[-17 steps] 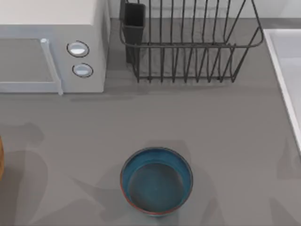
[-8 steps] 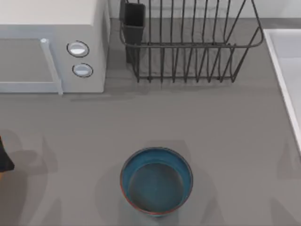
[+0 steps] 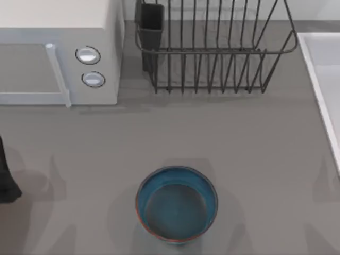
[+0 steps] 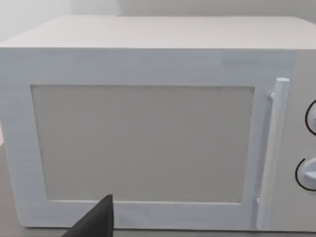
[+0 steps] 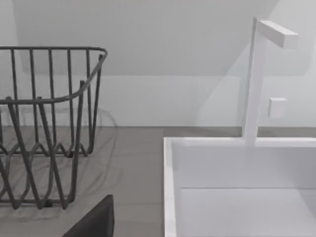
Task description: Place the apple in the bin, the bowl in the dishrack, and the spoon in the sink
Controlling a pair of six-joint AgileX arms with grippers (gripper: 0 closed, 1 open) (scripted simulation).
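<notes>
At the table's left edge, a dark part of the left arm (image 3: pixel 6 178) pokes into the top view; whether its gripper is open or holding anything cannot be told. One bowl (image 3: pixel 177 204) sits upright on the table (image 3: pixel 244 138), well to the right of that arm and near the front. One microwave (image 3: pixel 56 50) with two knobs (image 3: pixel 88 54) stands behind at left, one dishrack (image 3: pixel 212 48) behind the bowl, and one sink (image 3: pixel 324 79) at right.
</notes>
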